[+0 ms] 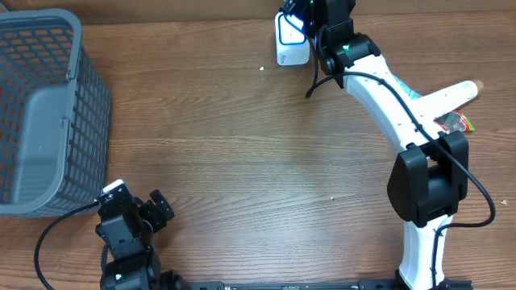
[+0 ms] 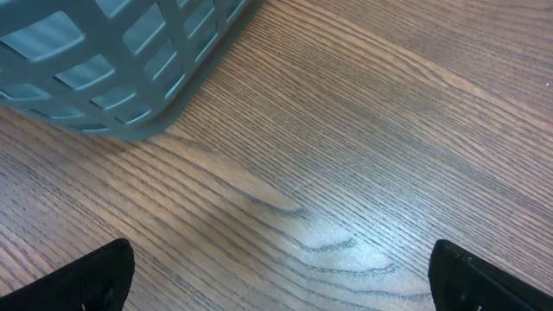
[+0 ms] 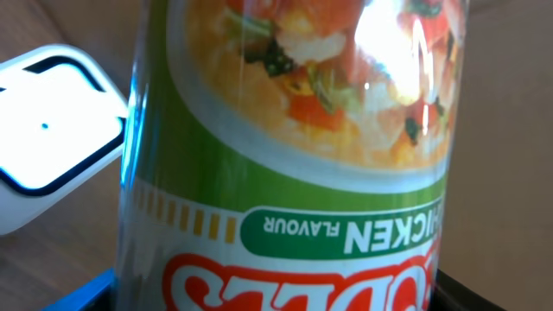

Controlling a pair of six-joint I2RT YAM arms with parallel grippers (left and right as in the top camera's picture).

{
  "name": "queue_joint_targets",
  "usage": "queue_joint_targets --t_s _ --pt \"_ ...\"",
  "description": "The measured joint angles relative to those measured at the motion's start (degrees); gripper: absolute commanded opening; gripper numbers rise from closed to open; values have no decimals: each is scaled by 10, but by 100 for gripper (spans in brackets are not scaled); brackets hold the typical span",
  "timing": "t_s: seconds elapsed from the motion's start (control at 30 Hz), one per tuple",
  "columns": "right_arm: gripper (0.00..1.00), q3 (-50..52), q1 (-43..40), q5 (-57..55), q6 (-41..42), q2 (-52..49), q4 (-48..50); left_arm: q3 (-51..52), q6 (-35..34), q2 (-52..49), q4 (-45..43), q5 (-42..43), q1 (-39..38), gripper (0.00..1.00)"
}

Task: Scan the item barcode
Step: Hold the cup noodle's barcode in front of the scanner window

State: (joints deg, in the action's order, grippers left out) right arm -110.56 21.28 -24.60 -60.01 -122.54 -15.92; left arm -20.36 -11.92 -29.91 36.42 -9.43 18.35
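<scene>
Mock shop checkout, barcode scanner [image 1: 289, 42], grey basket [image 1: 87, 121], wooden table [image 1: 242, 161]

A brown wood-grain table [image 1: 226, 161] shows in every view. A pale sheen [image 2: 333, 233] lies across the grain in the left wrist view, probably reflected overhead light.

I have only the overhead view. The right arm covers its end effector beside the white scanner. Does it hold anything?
Observer: Yes, the right end effector holds a noodle cup.
Operator: Is a barcode showing?
Observer: Not in the right wrist view: only the label, reading "chicken flavour" upside down.
Operator: And the left end effector?
Observer: The left end effector is open, nothing between its fingers, only table with the basket ahead.
</scene>
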Motion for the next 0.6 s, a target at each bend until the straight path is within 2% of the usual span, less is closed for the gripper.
queue_joint_targets --t_s 0.17,0.33,0.6 --pt "74 0 -6 7 -55 -7 71 0 0 0 0 0 0 100" --pt "73 -1 -7 -20 -135 -62 155 0 0 0 0 0 0 99" --pt "71 0 -7 -34 -212 -135 174 0 0 0 0 0 0 100"
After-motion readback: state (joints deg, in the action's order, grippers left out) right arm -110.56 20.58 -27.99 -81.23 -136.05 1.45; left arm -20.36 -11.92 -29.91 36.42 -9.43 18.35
